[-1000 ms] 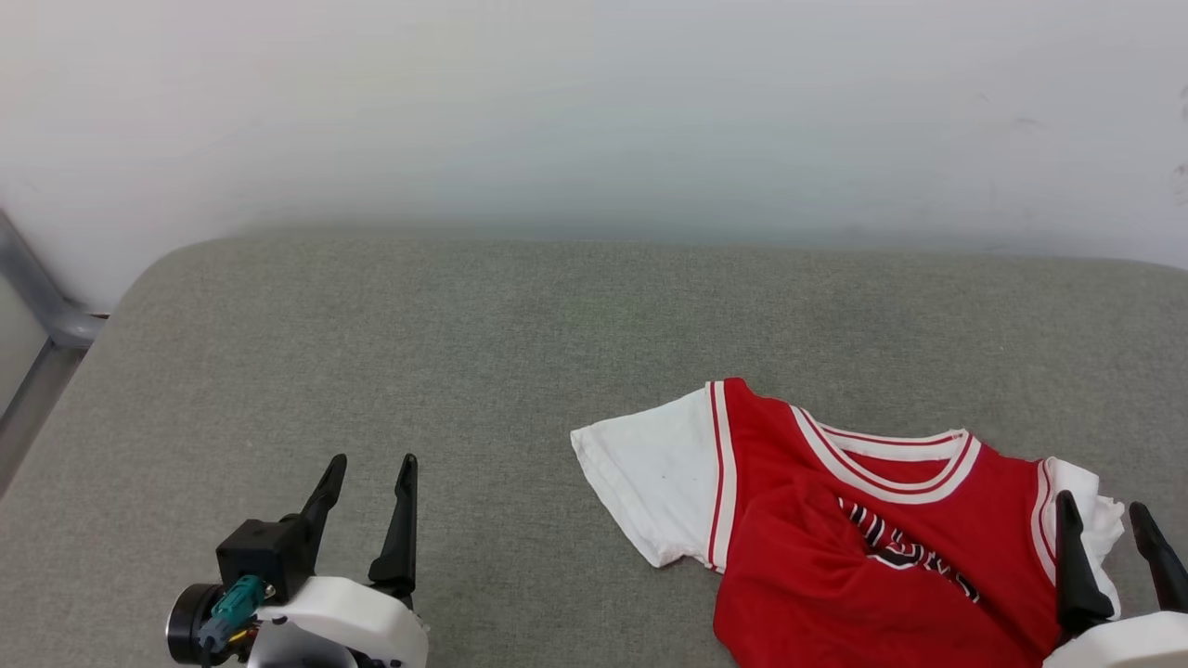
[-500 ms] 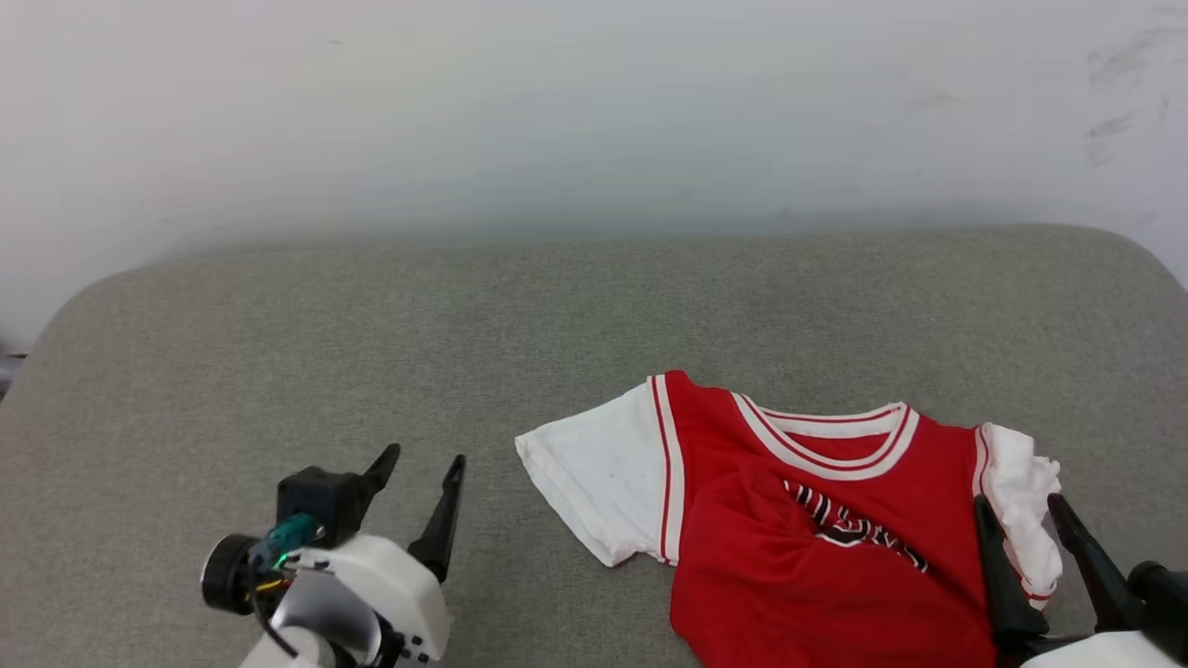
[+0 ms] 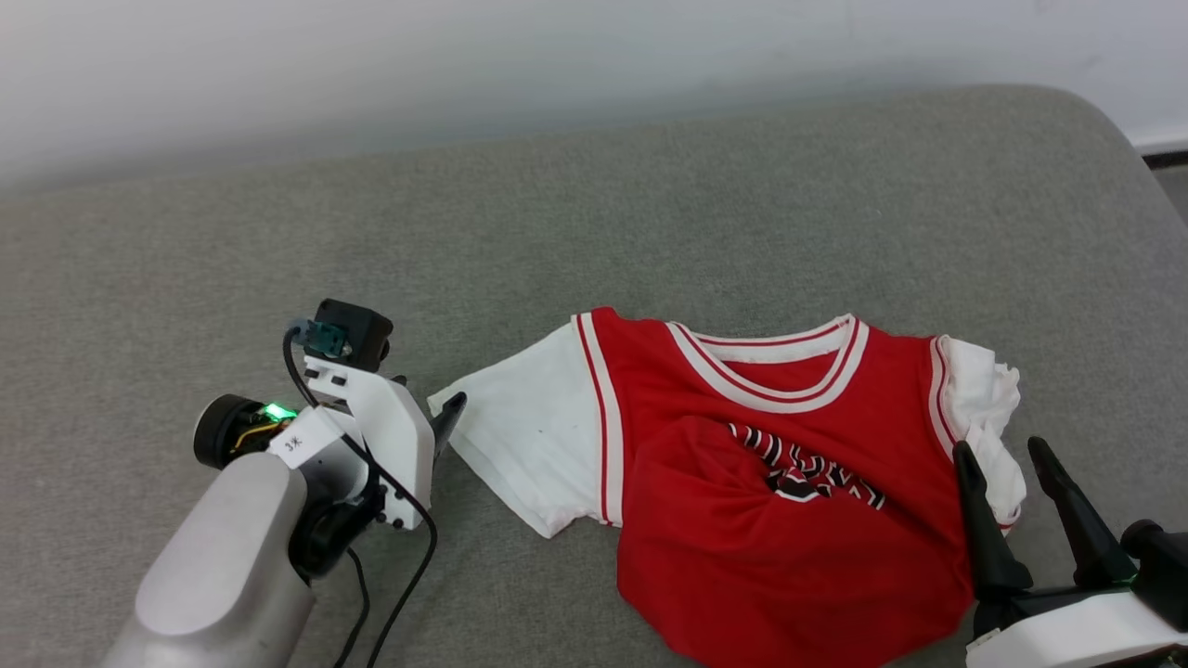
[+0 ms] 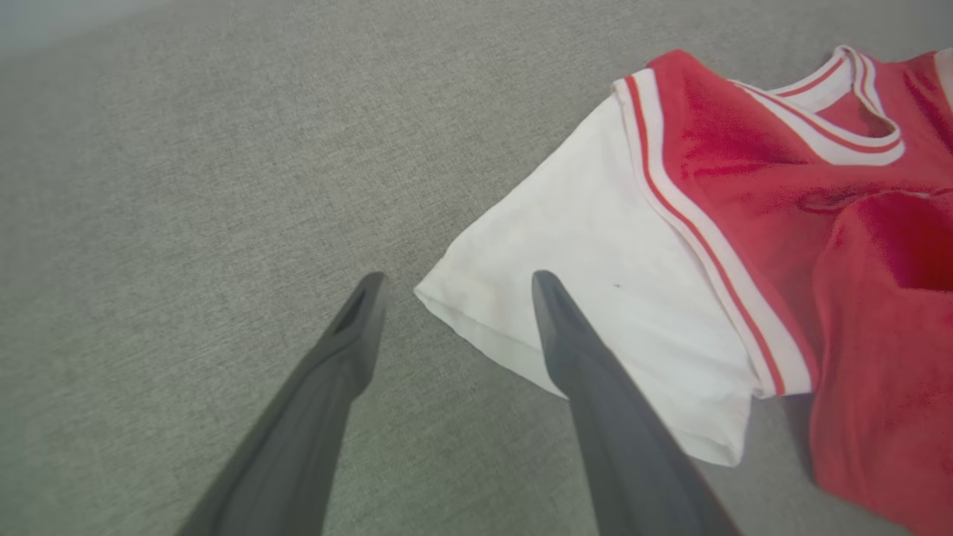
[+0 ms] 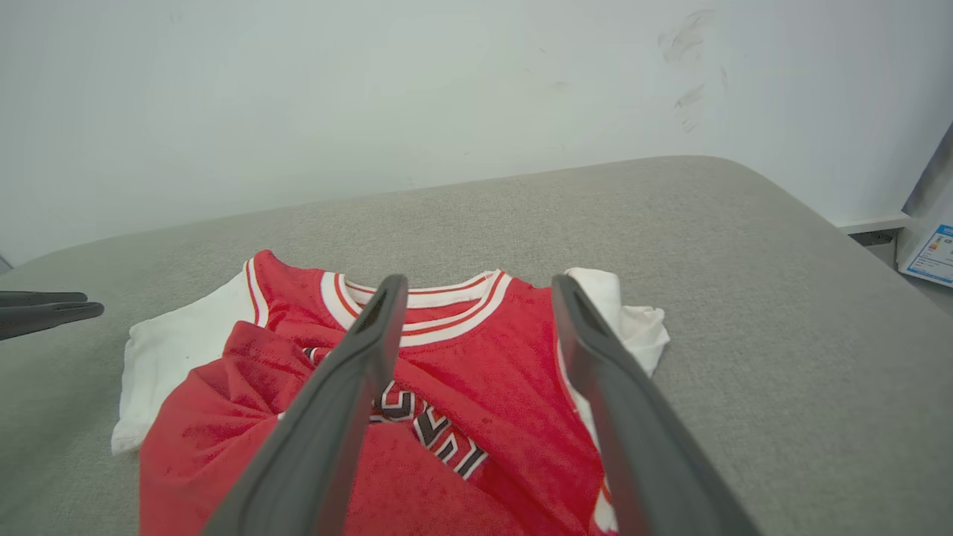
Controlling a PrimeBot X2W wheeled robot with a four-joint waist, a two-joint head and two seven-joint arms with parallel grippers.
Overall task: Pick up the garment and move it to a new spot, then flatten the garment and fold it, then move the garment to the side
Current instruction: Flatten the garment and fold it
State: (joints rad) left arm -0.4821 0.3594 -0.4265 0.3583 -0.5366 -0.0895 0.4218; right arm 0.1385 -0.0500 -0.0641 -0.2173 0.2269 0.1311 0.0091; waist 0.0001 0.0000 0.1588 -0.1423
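Here the garment [image 3: 733,464] lies front side up on a grey upholstered surface [image 3: 650,213], toward the robot's right, with a pale wall [image 3: 464,74] beyond the far edge. It is a red jersey with a white-and-red striped round neck [image 3: 770,371] pointing away from the robot. Its left sleeve [image 3: 529,445] is white and spread fairly flat, while the right sleeve [image 3: 984,408] is bunched up against the body. A fold of red cloth [image 3: 705,482] is rumpled over the chest and hides part of the black, white-outlined lettering [image 3: 807,464]. The left pincer [image 3: 436,413] sits low at the outer edge of the left sleeve, its fingers spread apart and empty. In the left wrist view the left pincer [image 4: 456,279] straddles the sleeve's corner: one finger is over bare grey fabric, the other over the white cloth of the garment [image 4: 670,260]. Whether that finger touches the cloth cannot be told. The right pincer [image 3: 998,447] stands at the garment's right side, just beside the bunched sleeve, its fingers likewise wide apart with nothing between them. The right wrist view looks along the right pincer [image 5: 478,279] over the garment [image 5: 476,387], and the tips of the left pincer [image 5: 45,309] show at that view's left edge.
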